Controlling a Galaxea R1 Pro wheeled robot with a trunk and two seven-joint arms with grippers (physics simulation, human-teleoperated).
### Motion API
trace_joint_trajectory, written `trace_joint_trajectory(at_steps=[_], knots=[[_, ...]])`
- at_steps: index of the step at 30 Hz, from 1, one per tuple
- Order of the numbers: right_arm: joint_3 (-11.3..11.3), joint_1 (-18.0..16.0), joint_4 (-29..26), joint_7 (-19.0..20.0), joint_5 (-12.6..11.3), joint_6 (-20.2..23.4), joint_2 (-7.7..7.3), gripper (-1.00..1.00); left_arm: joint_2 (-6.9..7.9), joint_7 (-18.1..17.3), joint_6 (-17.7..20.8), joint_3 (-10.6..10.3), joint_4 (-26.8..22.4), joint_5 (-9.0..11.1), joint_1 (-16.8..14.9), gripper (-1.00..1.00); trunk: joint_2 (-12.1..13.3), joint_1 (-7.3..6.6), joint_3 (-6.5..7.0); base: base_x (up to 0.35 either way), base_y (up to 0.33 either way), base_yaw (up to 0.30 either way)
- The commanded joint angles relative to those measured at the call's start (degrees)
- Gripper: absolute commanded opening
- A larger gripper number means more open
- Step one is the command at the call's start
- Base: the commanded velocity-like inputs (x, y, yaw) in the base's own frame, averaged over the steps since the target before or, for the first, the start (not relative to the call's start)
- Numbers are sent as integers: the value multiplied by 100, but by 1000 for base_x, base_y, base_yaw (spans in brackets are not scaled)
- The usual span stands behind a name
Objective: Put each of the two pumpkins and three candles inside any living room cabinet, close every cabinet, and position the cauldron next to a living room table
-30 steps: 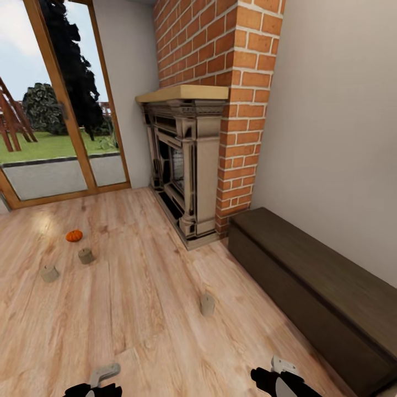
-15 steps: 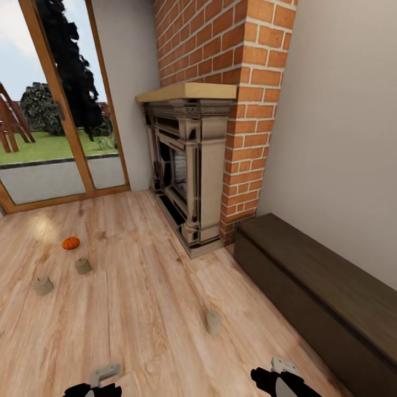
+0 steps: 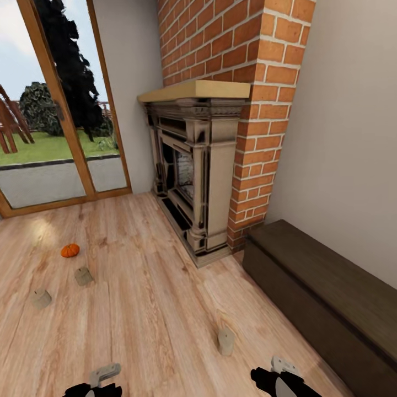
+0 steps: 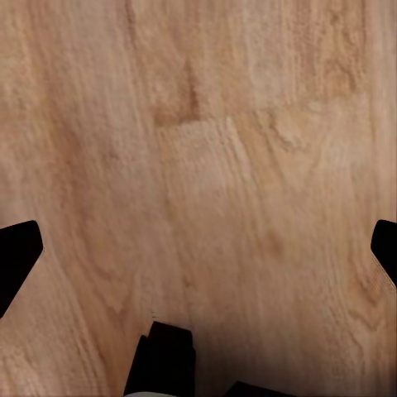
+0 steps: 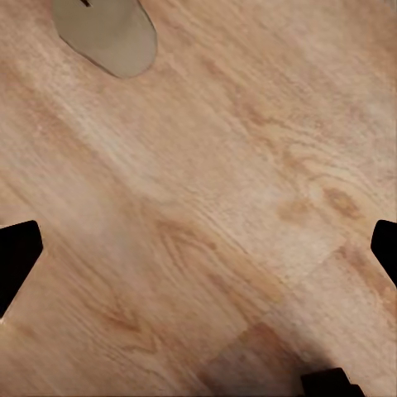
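Nothing stowed yet, judging by the floor: small ribbed orange pumpkin (image 3: 70,250) and three stubby tan cylinder candles (image 3: 225,341) (image 3: 83,275) (image 3: 40,298) lie loose on the wood planks, left of the long dark brown wooden cabinet (image 3: 325,298), lid shut. Nearest candle (image 5: 106,33) sits just ahead of the right gripper (image 5: 198,248), fingers spread, empty. Left gripper (image 4: 198,248) likewise spread, empty.

No writing to read anywhere here: no labels, brands, numbers or signs on any surface in the head view or either wrist view.
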Motion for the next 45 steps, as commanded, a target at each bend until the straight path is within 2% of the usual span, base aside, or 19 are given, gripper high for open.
trace_joint_trajectory(at_steps=[1,21,39,45], knots=[[47,-1,-18,-42,-49,30,-6,100,9,53,10,-45,-11,60,-3,100,-2,2,-6,269,147,0],[49,-1,-18,-42,-49,30,-8,100,0,53,10,-45,-11,60,-3,100,-2,2,-6,269,116,0],[49,-2,-18,-42,-49,30,-1,100,5,53,10,-45,-11,60,-1,100,-2,2,-6,245,17,0],[49,-2,-18,-42,-49,30,0,100,-5,50,10,-51,-11,60,-1,100,-2,2,-6,90,27,0]])
